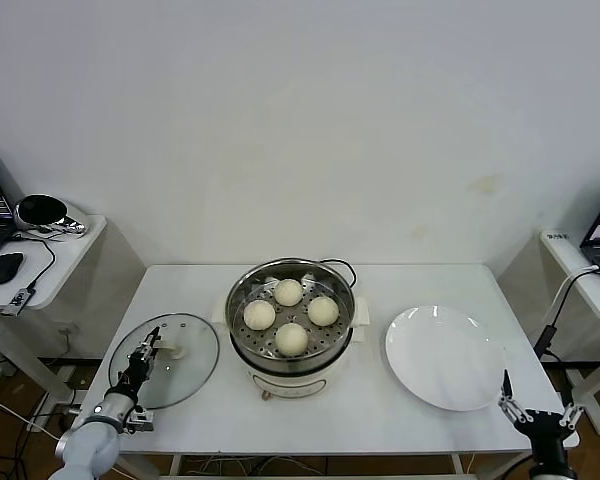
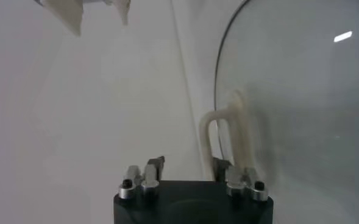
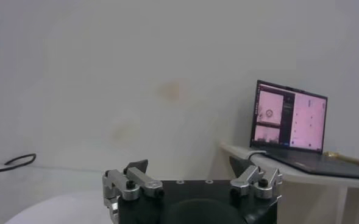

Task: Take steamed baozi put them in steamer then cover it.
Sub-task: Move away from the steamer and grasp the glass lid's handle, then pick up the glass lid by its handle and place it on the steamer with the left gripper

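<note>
Your left gripper (image 1: 152, 344), jaws parted, reaches the cover (image 1: 166, 360) at near left, all four steamed baozi (image 1: 291, 338) already in the steamer (image 1: 291, 312); covering remains.

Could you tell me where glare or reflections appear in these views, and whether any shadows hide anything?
Head view: soft, even light; the steamer rim gleams; the cover shows faint sheen, hiding nothing. Left wrist view: a small bright glint sits on the glass. Right wrist view: the laptop screen glows; no harsh shadows.
</note>
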